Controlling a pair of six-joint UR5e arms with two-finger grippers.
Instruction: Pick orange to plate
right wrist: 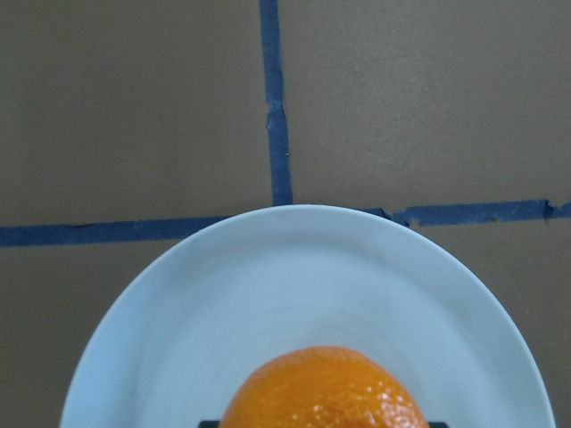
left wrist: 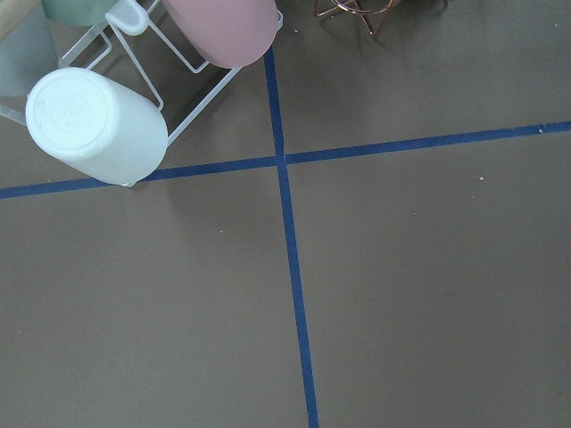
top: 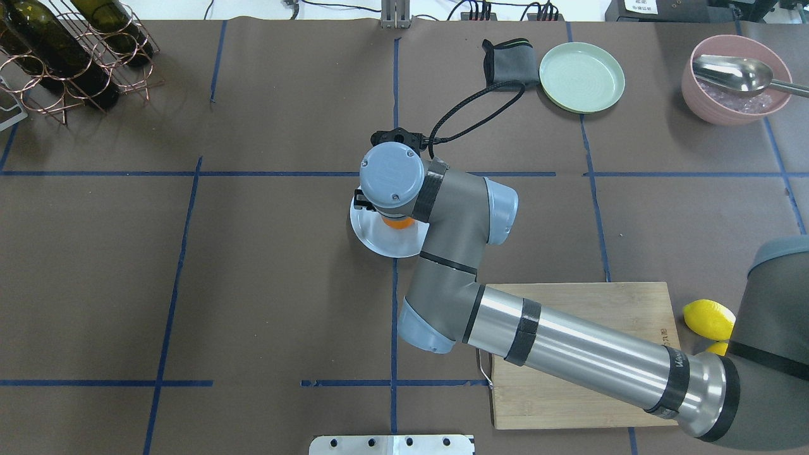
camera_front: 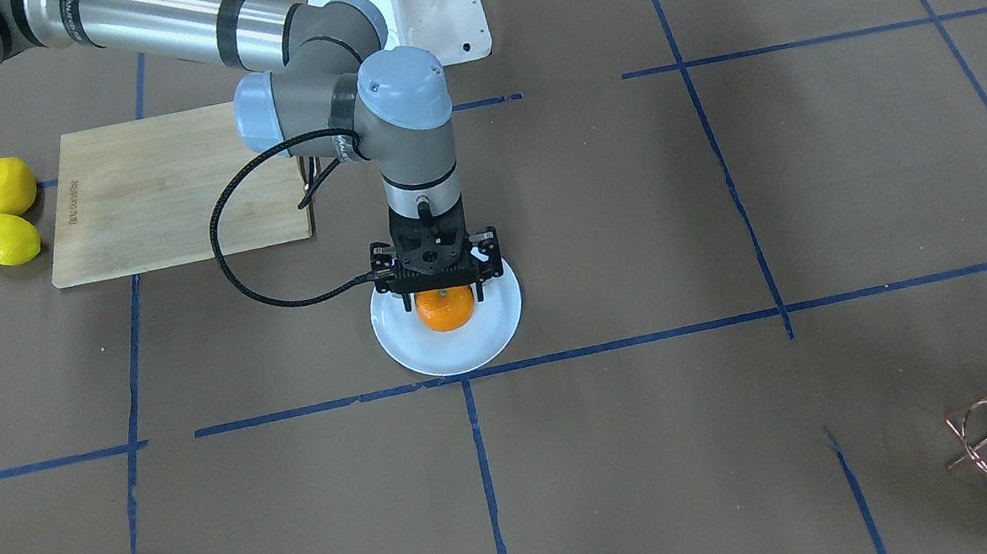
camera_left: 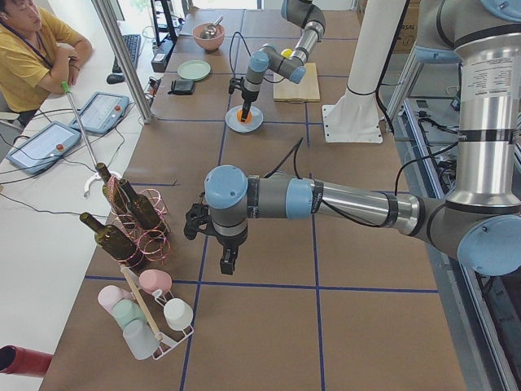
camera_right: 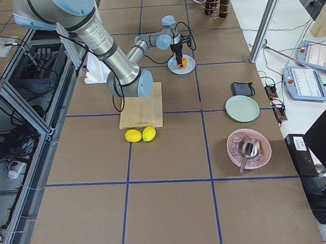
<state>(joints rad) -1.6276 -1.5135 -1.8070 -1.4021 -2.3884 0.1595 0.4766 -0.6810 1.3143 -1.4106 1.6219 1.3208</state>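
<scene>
The orange (camera_front: 446,312) sits near the middle of the plate (camera_front: 458,352). The right pincer (camera_front: 444,300) straddles it with jaws spread, seemingly clear of the peel (the gaps are slim). If the arm rises askew, a finger could clip the fruit and roll it over the shallow rim, or drag the plate across the worktop (camera_front: 646,220). Whether the left pincer (camera_left: 228,262) is open or closed I cannot tell. Print on the board (camera_front: 165,198) and the arm tube (camera_front: 134,21) is too small to read.
</scene>
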